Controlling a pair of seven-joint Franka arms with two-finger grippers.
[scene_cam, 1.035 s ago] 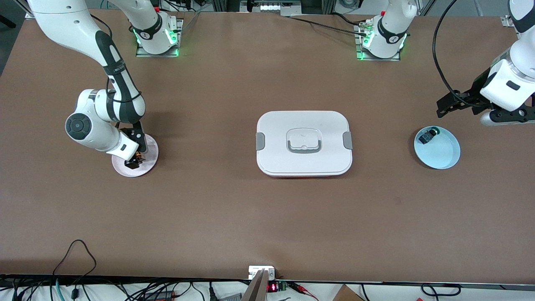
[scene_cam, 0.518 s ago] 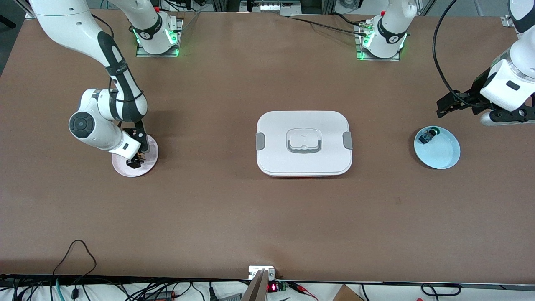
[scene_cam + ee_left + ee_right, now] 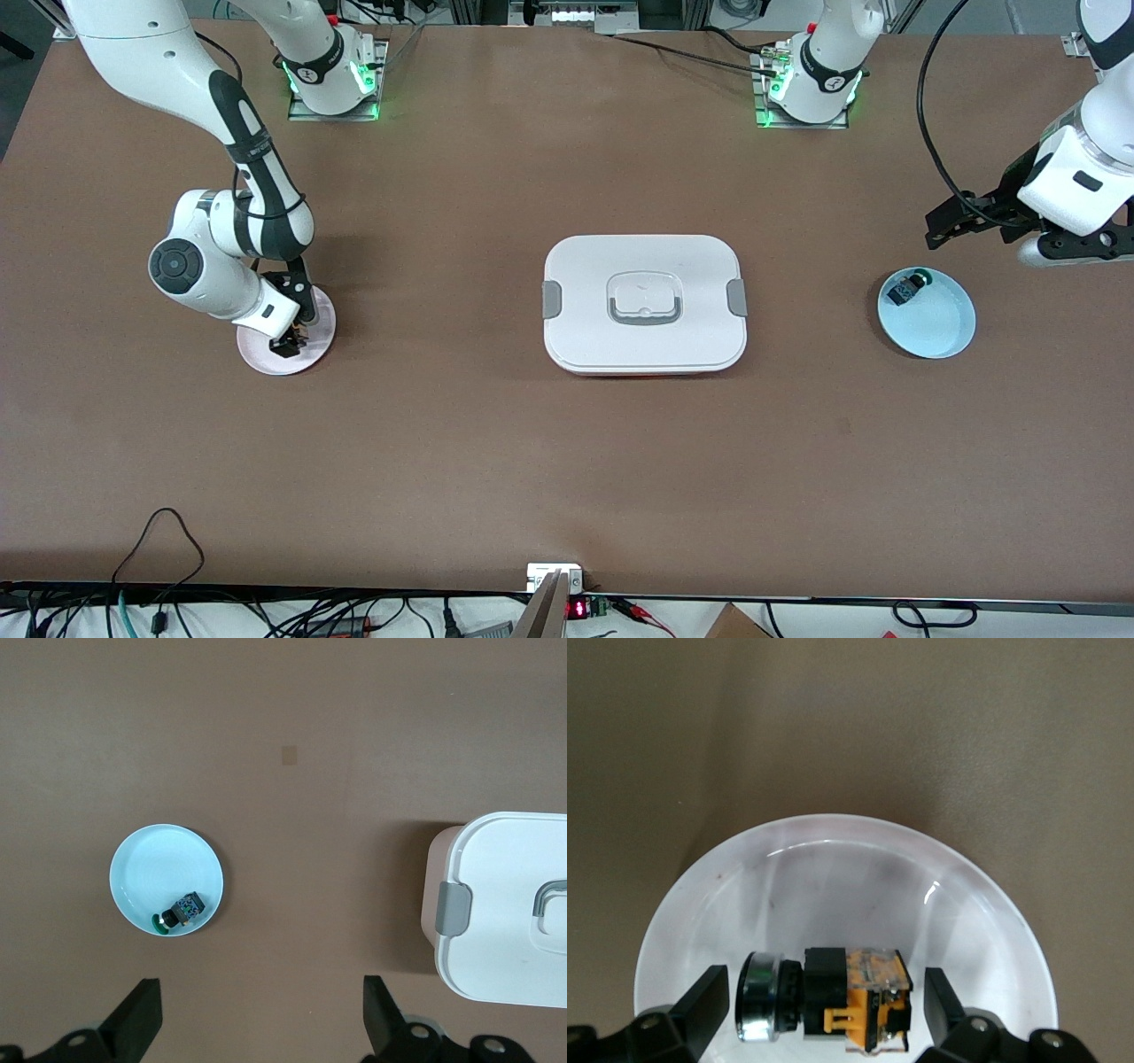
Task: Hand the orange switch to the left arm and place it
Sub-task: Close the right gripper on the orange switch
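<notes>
The orange switch (image 3: 855,997) lies on its side on a pale pink plate (image 3: 833,886) toward the right arm's end of the table. It has a black and silver cap and an orange body. My right gripper (image 3: 824,1001) is down at the plate, open, with one finger on each side of the switch and small gaps between. In the front view the right gripper (image 3: 289,340) covers most of the switch (image 3: 299,335). My left gripper (image 3: 946,226) hangs open and empty above the table by a light blue plate (image 3: 937,330). The white box (image 3: 644,303) sits mid-table between the plates.
The blue plate (image 3: 159,864) holds a black switch with a green cap (image 3: 182,911), also seen in the front view (image 3: 905,290). The box's corner and grey clip (image 3: 454,908) show in the left wrist view. Cables run along the table edge nearest the front camera.
The right arm's wrist and elbow have shifted slightly over the pink plate while its gripper stays at the switch. The left arm has not moved.
</notes>
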